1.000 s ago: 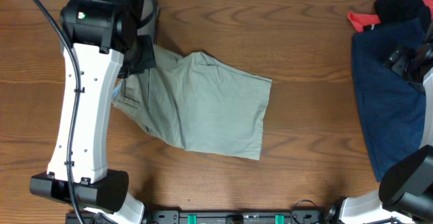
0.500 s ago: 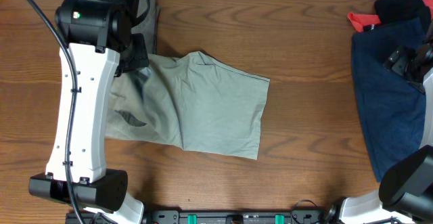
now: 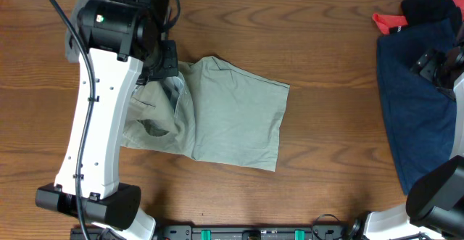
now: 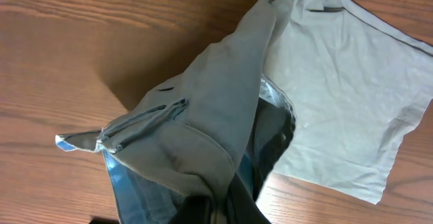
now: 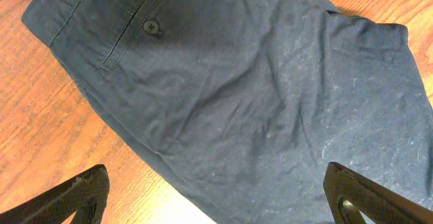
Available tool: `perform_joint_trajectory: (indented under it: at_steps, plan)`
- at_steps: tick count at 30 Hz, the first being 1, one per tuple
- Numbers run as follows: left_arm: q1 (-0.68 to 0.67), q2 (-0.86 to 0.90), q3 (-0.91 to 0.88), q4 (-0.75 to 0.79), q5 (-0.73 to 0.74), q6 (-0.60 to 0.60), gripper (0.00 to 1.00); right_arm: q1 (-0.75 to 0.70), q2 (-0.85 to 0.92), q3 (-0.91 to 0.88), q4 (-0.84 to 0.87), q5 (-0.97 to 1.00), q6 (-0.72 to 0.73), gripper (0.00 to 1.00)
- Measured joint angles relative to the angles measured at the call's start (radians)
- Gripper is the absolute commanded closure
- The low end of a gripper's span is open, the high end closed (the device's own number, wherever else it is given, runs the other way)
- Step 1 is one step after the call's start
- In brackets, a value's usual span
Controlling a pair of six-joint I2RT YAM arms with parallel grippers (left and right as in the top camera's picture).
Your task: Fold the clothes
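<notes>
My left jaws pinch the lifted waistband of the khaki shorts (image 3: pixel 232 120) — a slip would collapse the fold; right jaws spread above navy shorts (image 5: pixel 257 95).

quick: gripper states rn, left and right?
Left gripper: closed, holding a fold of the khaki shorts.
Right gripper: open, holding nothing, above the navy shorts.

Wooden table (image 3: pixel 326 22): khaki shorts (image 3: pixel 232 117) left of centre; navy shorts (image 3: pixel 413 109) at right edge; red cloth (image 3: pixel 388 21), black cloth (image 3: pixel 431 6) in far-right corner.
</notes>
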Motion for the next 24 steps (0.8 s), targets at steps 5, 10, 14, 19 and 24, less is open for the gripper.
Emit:
perform_joint_trajectory:
  at_steps: [5, 10, 14, 19, 24]
  plan:
    - [-0.003, 0.0, 0.0, 0.0, 0.039, 0.0, 0.94, 0.0, 0.0, 0.0, 0.0, 0.0, 0.0, 0.01]
    - [-0.051, 0.0, 0.0, 0.004, 0.058, 0.0, 0.94, 0.0, 0.0, 0.0, 0.0, 0.0, 0.0, 0.01]
    - [-0.116, 0.0, 0.0, 0.023, 0.065, -0.003, 0.94, 0.0, 0.0, 0.0, 0.0, 0.0, 0.0, 0.01]
    - [-0.183, 0.017, -0.013, 0.057, 0.066, -0.022, 0.94, 0.0, 0.0, 0.0, 0.0, 0.0, 0.0, 0.01]
    - [-0.247, 0.091, -0.042, 0.109, 0.068, -0.04, 0.94, 0.0, 0.0, 0.0, 0.0, 0.0, 0.0, 0.01]
